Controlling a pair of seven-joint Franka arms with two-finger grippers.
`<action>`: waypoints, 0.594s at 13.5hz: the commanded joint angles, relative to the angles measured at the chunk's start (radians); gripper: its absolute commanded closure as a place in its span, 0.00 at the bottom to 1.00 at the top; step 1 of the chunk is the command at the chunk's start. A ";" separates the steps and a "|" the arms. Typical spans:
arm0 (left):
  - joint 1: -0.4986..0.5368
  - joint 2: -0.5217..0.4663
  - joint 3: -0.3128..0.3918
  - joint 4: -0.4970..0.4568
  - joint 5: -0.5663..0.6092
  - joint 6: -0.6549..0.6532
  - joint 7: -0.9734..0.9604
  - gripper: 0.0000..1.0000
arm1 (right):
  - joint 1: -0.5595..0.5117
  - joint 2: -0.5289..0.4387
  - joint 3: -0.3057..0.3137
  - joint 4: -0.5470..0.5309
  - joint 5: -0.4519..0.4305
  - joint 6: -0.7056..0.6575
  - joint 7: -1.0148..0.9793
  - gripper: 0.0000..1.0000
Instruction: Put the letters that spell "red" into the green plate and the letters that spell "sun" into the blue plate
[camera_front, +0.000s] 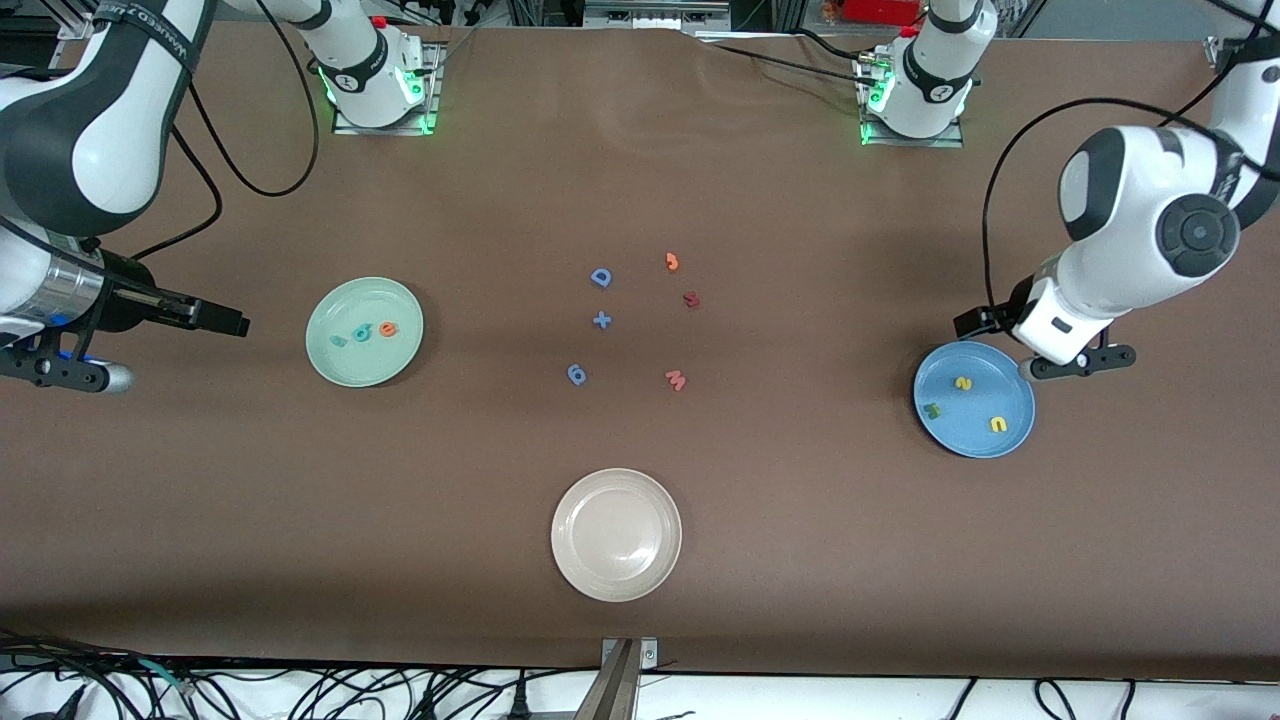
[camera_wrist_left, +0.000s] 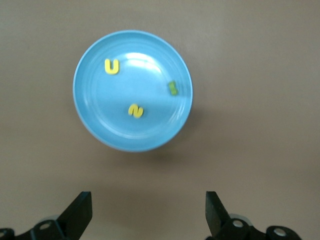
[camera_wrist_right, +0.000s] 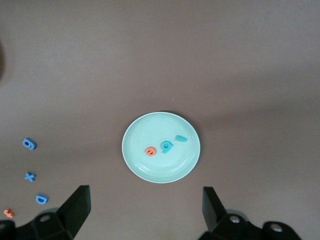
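The green plate (camera_front: 350, 300) (camera_wrist_right: 150, 127) lies toward the right arm's end of the table. In it are a teal "r" (camera_front: 338, 340) (camera_wrist_right: 181, 138), a teal "d" (camera_front: 362, 333) (camera_wrist_right: 167, 146) and an orange "e" (camera_front: 388, 328) (camera_wrist_right: 150, 151). The blue plate (camera_front: 960, 432) (camera_wrist_left: 125, 131) lies toward the left arm's end and holds a yellow "n" (camera_front: 963, 384) (camera_wrist_left: 135, 111), a yellow "u" (camera_front: 998, 424) (camera_wrist_left: 111, 66) and a dark green "s" (camera_front: 932, 409) (camera_wrist_left: 172, 88). My left gripper (camera_front: 1075, 363) (camera_wrist_left: 148, 200) hangs open and empty beside the blue plate. My right gripper (camera_front: 60, 372) (camera_wrist_right: 145, 195) hangs open and empty beside the green plate.
An off-white plate (camera_front: 616, 535) lies empty near the front camera. Mid-table lie loose pieces: a blue "D" (camera_front: 601, 277), a blue plus (camera_front: 601, 320), a blue "6" (camera_front: 577, 374), an orange piece (camera_front: 672, 262), a dark red piece (camera_front: 691, 299) and a salmon "W" (camera_front: 676, 380).
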 joint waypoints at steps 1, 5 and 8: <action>0.009 -0.019 -0.015 0.162 -0.021 -0.225 0.051 0.00 | -0.051 0.011 0.041 0.081 -0.044 -0.050 -0.009 0.01; 0.008 -0.022 -0.015 0.298 -0.020 -0.330 0.053 0.00 | -0.202 0.002 0.203 0.201 -0.091 -0.111 -0.006 0.01; 0.011 -0.026 -0.009 0.364 -0.016 -0.384 0.085 0.00 | -0.331 0.002 0.322 0.271 -0.094 -0.157 -0.006 0.01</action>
